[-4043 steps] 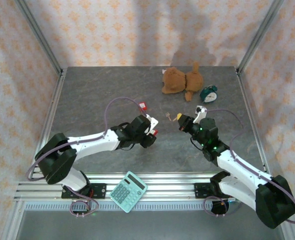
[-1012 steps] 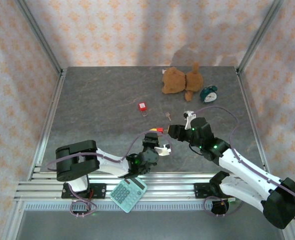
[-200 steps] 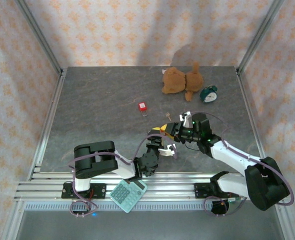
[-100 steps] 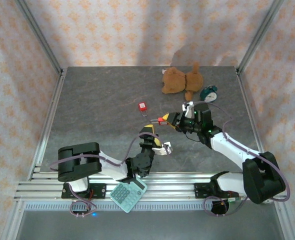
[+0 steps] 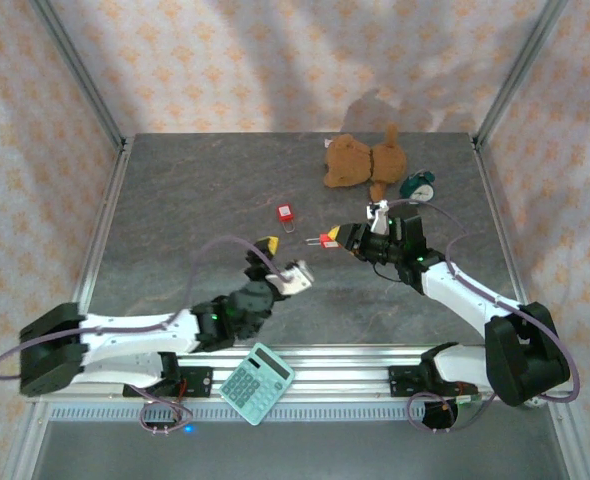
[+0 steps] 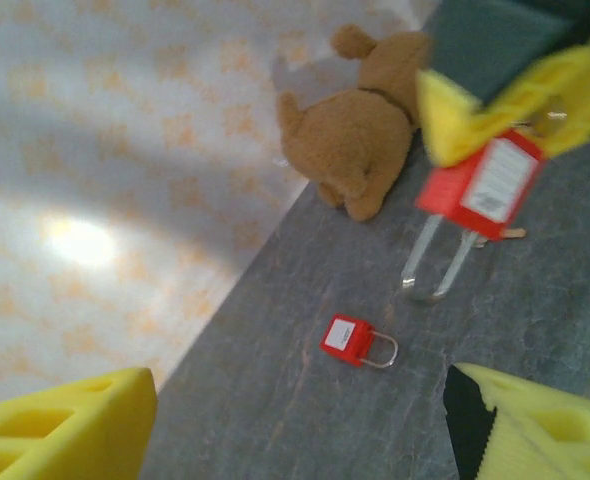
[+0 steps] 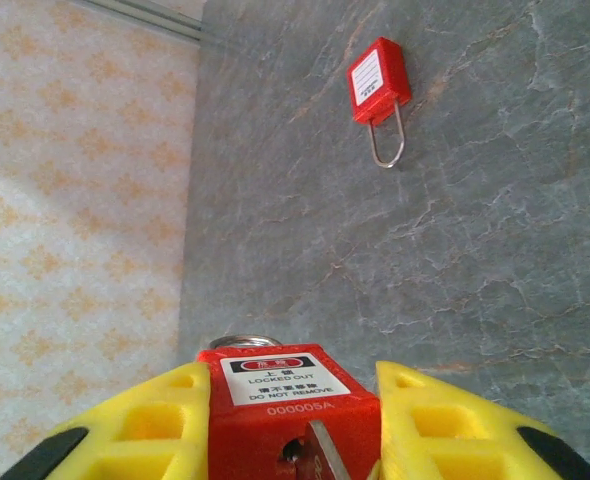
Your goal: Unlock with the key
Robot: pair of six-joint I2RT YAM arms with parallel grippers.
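I see my right end effector (image 5: 341, 238) clamped on the red padlock (image 7: 287, 385), held up off the worktop (image 5: 175, 220) right of centre, while my left end effector (image 5: 283, 262) hangs wide open and empty nearby.

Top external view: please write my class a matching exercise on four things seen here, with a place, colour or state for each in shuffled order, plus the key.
1 teddy bear
2 calculator
3 farther padlock
4 nearer padlock

a between the right fingers
b red, flat on the table
c brown
d on the near rail

Pairs: 1-c, 2-d, 3-b, 4-a.
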